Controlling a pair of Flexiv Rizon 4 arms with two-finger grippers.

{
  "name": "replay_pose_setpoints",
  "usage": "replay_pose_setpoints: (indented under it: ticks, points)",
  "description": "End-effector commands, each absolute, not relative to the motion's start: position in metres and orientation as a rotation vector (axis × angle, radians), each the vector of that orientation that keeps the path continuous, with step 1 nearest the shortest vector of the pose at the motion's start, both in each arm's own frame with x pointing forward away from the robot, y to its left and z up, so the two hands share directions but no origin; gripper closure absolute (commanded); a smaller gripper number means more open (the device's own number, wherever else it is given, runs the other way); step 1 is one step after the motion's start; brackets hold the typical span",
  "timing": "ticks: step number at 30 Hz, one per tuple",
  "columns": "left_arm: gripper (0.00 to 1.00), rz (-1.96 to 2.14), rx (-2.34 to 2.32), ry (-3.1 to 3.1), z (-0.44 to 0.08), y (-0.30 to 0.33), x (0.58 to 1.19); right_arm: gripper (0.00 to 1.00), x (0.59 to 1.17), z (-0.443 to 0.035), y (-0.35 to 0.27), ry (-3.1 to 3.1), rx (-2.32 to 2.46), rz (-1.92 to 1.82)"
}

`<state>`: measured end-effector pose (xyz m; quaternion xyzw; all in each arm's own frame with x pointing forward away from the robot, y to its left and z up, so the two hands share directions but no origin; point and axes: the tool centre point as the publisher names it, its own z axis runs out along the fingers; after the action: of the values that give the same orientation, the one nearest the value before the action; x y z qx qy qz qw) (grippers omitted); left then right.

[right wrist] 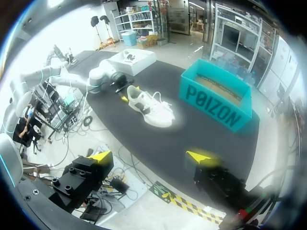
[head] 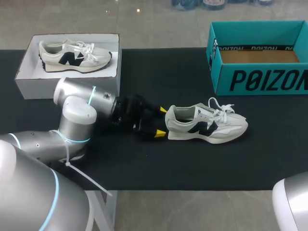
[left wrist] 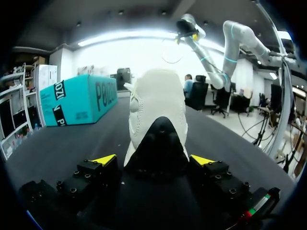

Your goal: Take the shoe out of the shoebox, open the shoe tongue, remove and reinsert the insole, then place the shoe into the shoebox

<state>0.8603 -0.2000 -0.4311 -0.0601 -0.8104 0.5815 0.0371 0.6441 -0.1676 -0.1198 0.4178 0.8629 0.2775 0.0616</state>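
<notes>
Head view, sneaker: the cream-and-black sneaker (head: pixel 207 125) rests on its sole on the black table (head: pixel 192 163), outside both boxes, heel to the left and toe to the right.
Head view, left gripper: the left gripper (head: pixel 161 121) is at the sneaker's heel, with one yellow tip on each side of it. The left arm (head: pixel 77 120) comes in from the near left corner.
Head view, boxes: the teal shoebox (head: pixel 260 79) stands open at the far right, showing its bare cardboard floor. The white shoebox (head: pixel 36 86) at the far left holds a second sneaker (head: pixel 74 57) (same colours, lying toe to the right).
Left wrist view, jaws: the left gripper (left wrist: pixel 152 160) is spread wide with the sneaker (left wrist: pixel 158 110) heel-first between the fingers. A narrow gap shows beside one finger, so there is no pinch.
Left wrist view, surroundings: the teal shoebox (left wrist: pixel 79 98) stands ahead and to one side of the sneaker, well apart from it.
Right wrist view, right gripper: the right gripper (right wrist: pixel 149 157) hangs high above and off the table edge, jaws spread with nothing between them.
Right wrist view, layout: the sneaker (right wrist: pixel 148 106) lies mid-table between the white shoebox (right wrist: pixel 132 60) and the teal shoebox (right wrist: pixel 216 108), with the left arm (right wrist: pixel 103 75) at its heel.
</notes>
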Motion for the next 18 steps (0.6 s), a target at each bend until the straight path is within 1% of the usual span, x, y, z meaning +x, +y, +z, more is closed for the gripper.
replay_pose_setpoints:
  ticks: [1, 18]
  points:
    - [0.00, 1.794, -0.190, -2.484, -0.430, -0.205, 0.857, 0.00, 0.647, -0.118, -0.168, 2.617, 1.267, 0.834]
    - [0.00, 1.812, -0.186, -2.459, -0.439, -0.222, 0.854, 0.00, 0.647, -0.118, -0.168, 2.617, 1.267, 0.834]
